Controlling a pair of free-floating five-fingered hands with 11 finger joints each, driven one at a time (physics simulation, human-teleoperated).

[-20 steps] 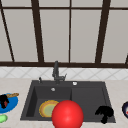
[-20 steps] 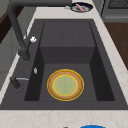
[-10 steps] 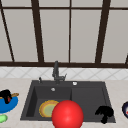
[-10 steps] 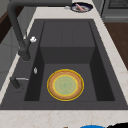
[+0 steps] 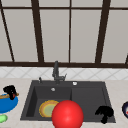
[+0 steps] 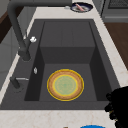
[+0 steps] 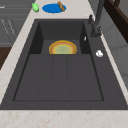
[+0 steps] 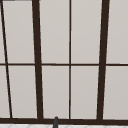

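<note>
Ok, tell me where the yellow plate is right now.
The yellow plate lies flat on the floor of the sink's deep left basin in the front view, below the faucet, with the red ball overlapping its right edge.

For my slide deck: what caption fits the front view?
Left hand over blue plate; right hand above dark sink.
</note>
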